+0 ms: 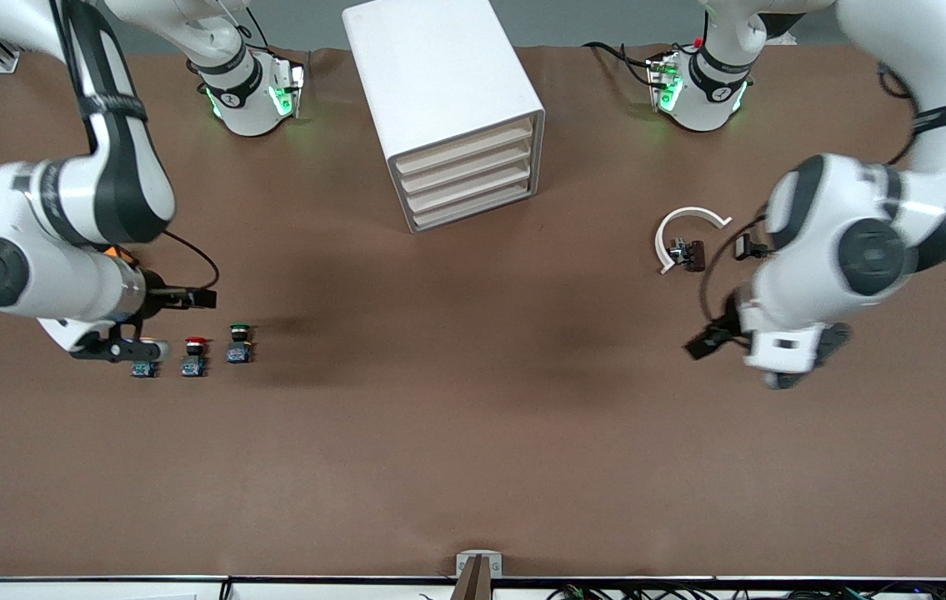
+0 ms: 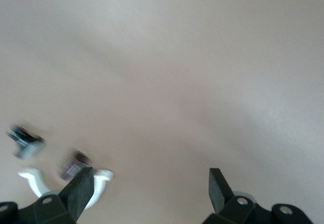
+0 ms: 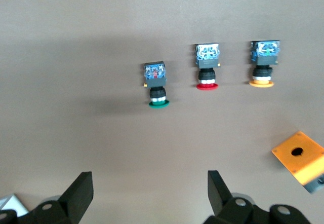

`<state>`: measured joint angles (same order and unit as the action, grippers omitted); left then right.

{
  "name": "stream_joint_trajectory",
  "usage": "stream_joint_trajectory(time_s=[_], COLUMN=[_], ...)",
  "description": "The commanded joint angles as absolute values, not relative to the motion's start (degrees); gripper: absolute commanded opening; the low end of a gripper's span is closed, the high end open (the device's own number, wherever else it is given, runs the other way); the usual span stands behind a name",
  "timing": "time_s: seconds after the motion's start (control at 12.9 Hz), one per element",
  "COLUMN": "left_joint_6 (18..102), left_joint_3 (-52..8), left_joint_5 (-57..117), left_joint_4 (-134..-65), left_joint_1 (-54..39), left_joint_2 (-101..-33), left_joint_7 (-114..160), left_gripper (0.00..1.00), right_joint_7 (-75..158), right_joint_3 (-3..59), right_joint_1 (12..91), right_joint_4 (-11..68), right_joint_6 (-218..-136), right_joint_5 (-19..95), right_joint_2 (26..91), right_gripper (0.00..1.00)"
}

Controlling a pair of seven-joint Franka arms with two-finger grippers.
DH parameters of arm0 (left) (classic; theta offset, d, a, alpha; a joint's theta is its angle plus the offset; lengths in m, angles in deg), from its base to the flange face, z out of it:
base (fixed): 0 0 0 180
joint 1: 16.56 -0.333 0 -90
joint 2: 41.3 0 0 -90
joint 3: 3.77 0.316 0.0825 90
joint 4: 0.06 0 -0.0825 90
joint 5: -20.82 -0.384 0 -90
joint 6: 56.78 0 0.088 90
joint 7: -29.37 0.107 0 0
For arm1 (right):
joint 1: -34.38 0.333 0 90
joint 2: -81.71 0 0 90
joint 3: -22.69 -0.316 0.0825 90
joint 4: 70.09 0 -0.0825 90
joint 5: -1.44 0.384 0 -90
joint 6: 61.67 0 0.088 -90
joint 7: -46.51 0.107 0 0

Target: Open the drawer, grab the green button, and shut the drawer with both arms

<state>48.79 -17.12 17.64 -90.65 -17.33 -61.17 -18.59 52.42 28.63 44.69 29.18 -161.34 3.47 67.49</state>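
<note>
The green-capped button (image 1: 239, 342) stands on the brown table toward the right arm's end, beside a red-capped one (image 1: 195, 356) and a third whose cap is hidden under the right gripper (image 1: 118, 350). In the right wrist view the green button (image 3: 157, 86), the red one (image 3: 207, 69) and the yellow one (image 3: 264, 66) stand in a row, and my right gripper (image 3: 151, 193) is open and empty over bare table beside them. My left gripper (image 1: 802, 367) hangs over the table toward the left arm's end. In the left wrist view it (image 2: 149, 191) is open and empty. The white drawer cabinet (image 1: 447, 92) has all its drawers (image 1: 468, 179) shut.
A white curved ring piece (image 1: 683, 222) with small dark parts (image 1: 689, 253) lies near the left arm and shows in the left wrist view (image 2: 38, 183). An orange box with a round hole (image 3: 298, 156) lies near the yellow button.
</note>
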Motion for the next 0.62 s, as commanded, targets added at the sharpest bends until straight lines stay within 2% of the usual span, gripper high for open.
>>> stream_joint_trajectory(time_s=[0.0,0.31,0.54], left_joint_6=[43.3,41.5,38.5], left_joint_3=[-17.7,-17.8,-17.7], left_joint_5=[17.0,17.0,17.0], left_joint_4=[-91.2,-91.1,-91.1], left_joint_1=[-21.6,-26.2,-27.4], left_joint_2=[-56.0,-51.0,-47.7], left_joint_7=[-14.0,-8.3,-2.8], left_gripper=[1.0,1.0,1.0], right_joint_7=[53.1,52.5,50.3], right_joint_3=[28.0,28.2,28.0], right_joint_1=[43.7,42.3,38.1], right_joint_4=[27.8,24.5,19.8], right_joint_6=[-156.6,-151.2,-147.1], right_joint_5=[2.3,1.9,1.4], right_joint_2=[72.5,75.8,76.3], right_gripper=[1.0,1.0,1.0])
